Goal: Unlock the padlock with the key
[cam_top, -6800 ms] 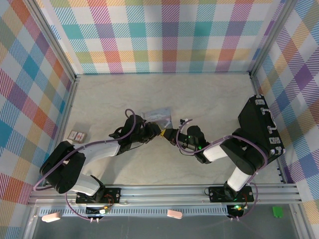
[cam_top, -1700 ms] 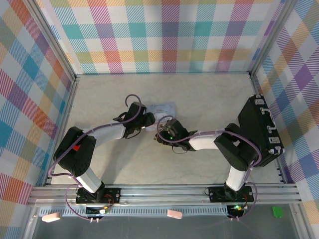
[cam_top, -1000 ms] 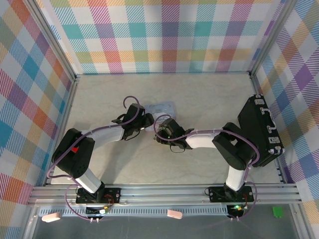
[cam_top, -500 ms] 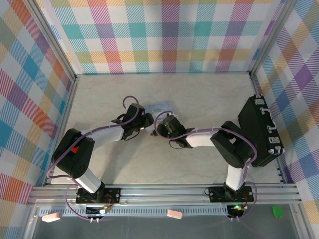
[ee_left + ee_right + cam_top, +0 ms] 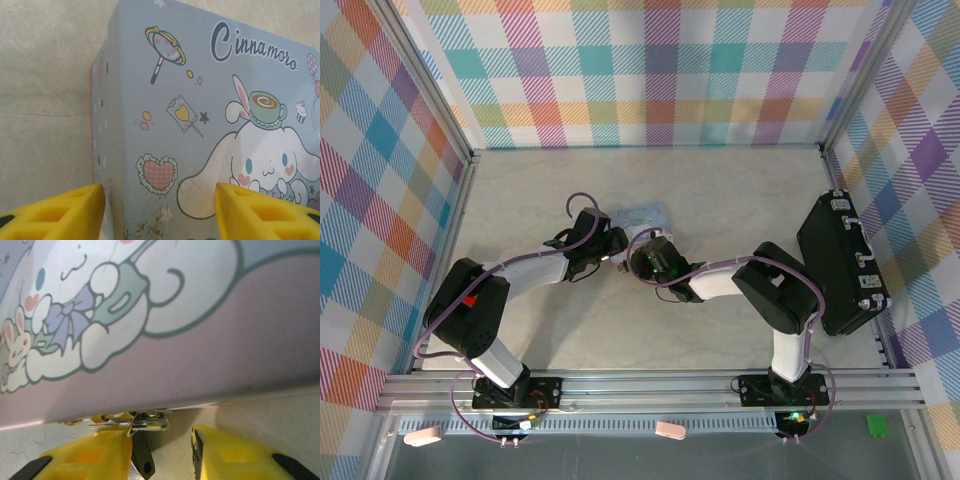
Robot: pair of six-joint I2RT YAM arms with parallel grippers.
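A pastel blue-lilac tin (image 5: pixel 648 213) with a cartoon puppy lies mid-table. My left gripper (image 5: pixel 613 243) is at the tin's near-left corner (image 5: pixel 115 150). Its yellow fingers (image 5: pixel 70 210) stand wide apart, one beside the tin's side wall and one over the lid. My right gripper (image 5: pixel 642 258) faces the tin's front edge (image 5: pixel 200 365), open. A silvery clasp (image 5: pixel 147 421) sticks out under that edge. Below it a small dark flat piece with a round hole (image 5: pixel 143 456) rests against my left finger (image 5: pixel 95 455). I cannot tell whether that piece is the padlock or the key.
A black case (image 5: pixel 845 265) lies along the right wall. Checked walls close the table on three sides, and the metal rail (image 5: pixel 650 385) with both arm bases runs along the near edge. Bare tabletop (image 5: pixel 740 190) stretches behind the tin.
My right gripper has slid left and away from the rail, up to the tin's front edge. The left gripper has moved lower and opened wider.
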